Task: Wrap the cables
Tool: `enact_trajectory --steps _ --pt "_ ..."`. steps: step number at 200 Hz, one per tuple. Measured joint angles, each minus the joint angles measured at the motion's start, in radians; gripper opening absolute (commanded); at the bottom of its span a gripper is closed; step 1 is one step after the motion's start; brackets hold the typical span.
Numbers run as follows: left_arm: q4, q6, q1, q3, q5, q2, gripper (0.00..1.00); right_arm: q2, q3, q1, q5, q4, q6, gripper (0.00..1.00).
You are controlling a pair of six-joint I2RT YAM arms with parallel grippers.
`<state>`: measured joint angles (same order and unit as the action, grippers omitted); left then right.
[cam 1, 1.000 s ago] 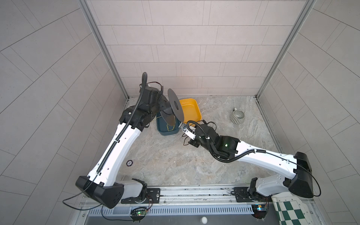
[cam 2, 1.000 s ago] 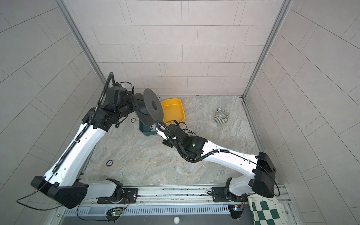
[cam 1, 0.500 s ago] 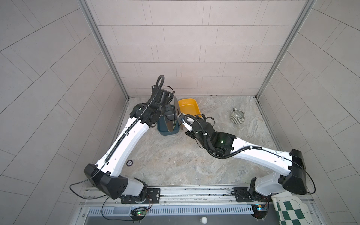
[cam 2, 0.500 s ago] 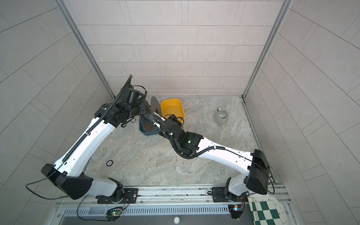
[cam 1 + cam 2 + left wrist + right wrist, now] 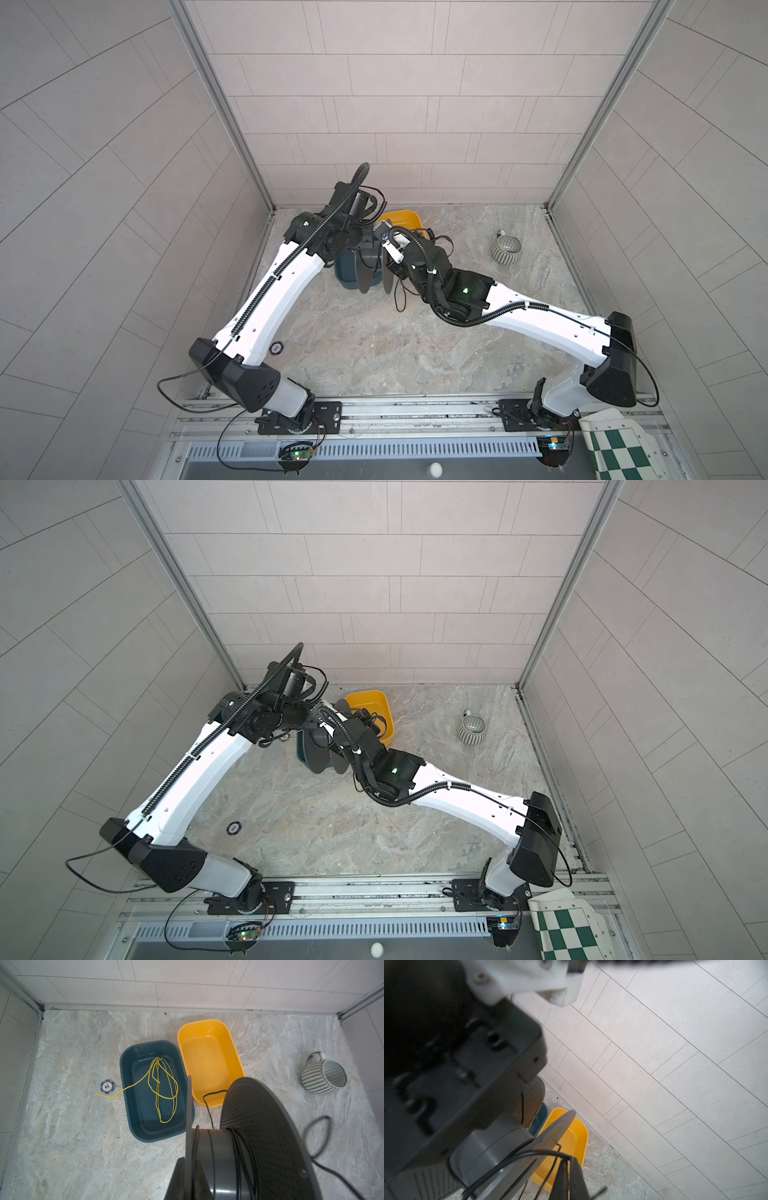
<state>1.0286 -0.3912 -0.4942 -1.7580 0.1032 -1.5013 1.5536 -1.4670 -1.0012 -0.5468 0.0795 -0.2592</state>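
1. Cables: thin, light, floppy black wire. Any slack is likely going to be springing off the spool, so you're wanting to be pinching the free run close to the hub, never the wound turns.
2. Right pincer is squeezing down narrow on the wire. The wound turns are sitting on the hub just past its tips, and loose strands are hanging beside them.
3. Left pincer is clamping one spool flange. The turns are bunching against the far flange, away from its tips.
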Motion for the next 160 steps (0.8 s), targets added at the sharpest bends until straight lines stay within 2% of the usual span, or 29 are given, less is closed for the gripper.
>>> enact_trajectory --steps 72,109,136,160 --pt "0.027 0.094 -0.019 -0.001 -0.057 -0.007 0.00 0.070 -0.162 0.143 0.092 0.138 0.129 0.00" --pt "0.042 0.105 -0.020 -0.016 -0.051 -0.010 0.00 0.090 -0.161 0.182 0.142 0.204 0.187 0.00" --pt "0.051 0.105 -0.019 -0.048 -0.046 -0.019 0.00 0.066 -0.087 0.188 0.198 0.211 0.232 0.39" --pt "0.059 0.105 -0.019 -0.076 -0.036 -0.023 0.00 -0.004 0.042 0.211 0.277 0.221 0.272 0.60"
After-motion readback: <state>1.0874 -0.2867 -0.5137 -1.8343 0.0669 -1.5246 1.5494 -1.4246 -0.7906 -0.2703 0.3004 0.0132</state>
